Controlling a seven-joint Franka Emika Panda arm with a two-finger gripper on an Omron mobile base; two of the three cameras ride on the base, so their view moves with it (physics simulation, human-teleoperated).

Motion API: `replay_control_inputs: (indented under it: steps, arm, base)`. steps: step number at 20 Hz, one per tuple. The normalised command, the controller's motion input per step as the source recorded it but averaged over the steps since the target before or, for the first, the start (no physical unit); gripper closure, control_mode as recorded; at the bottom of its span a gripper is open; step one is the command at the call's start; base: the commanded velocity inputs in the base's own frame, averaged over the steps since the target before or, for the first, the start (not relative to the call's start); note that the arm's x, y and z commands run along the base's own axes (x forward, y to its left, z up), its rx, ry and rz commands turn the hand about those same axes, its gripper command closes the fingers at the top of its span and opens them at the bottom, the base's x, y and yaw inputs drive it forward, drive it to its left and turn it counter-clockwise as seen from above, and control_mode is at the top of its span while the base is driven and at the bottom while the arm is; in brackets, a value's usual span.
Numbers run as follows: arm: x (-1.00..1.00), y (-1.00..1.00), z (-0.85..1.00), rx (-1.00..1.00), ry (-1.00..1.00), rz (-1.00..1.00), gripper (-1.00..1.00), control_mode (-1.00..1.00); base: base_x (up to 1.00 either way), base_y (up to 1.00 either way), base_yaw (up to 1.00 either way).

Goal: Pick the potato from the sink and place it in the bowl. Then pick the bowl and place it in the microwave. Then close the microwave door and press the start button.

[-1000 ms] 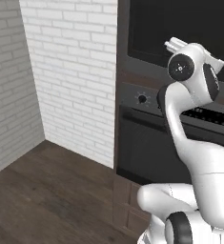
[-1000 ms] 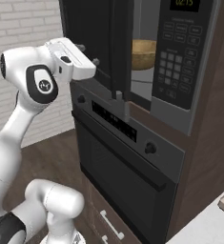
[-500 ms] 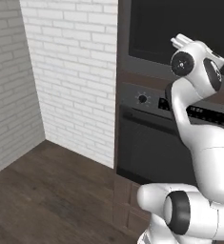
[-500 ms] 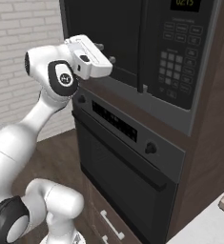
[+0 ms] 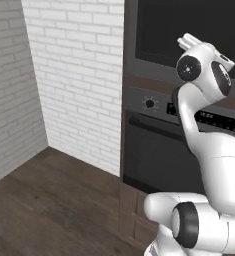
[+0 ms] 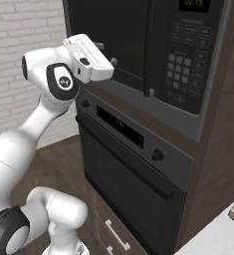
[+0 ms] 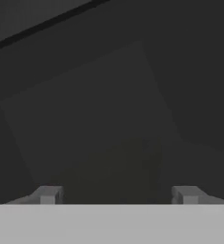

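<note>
Even, soft light; dim, blurry close-up

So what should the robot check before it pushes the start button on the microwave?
1. Microwave door shut: ok, it lies flush with the front in the right base view.
2. Hand empty: ok, fingers stand wide apart with nothing between them.
3. Hand clear of the door: cannot tell, it sits right at the glass.
4. Button panel free to reach: ok, nothing is in front of it.
5. Hand lined up with the start button: not ok, the hand is at the door window, left of the panel.
6. Bowl with potato inside the microwave: cannot tell, the window is dark.
</note>
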Motion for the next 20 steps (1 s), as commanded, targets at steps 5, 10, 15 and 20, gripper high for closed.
replay_control_inputs:
  steps: [5,10,15,20]
  arm:
    - [-0.89,0.0,0.33,0.0,0.0,0.0,-1.0,-1.0]
    - [-0.84,0.11,0.18,0.0,0.11,0.0,1.0,-1.0]
    - [-1.0,0.09,0.0,-0.01,0.05,0.0,1.0,-1.0]
    - [-0.92,-0.08,-0.11,-0.11,0.02,0.04,1.0,-1.0]
  base:
    - [0.0,0.0,0.0]
    - [0.0,0.0,0.0]
    - [0.0,0.0,0.0]
    - [0.0,0.0,0.0]
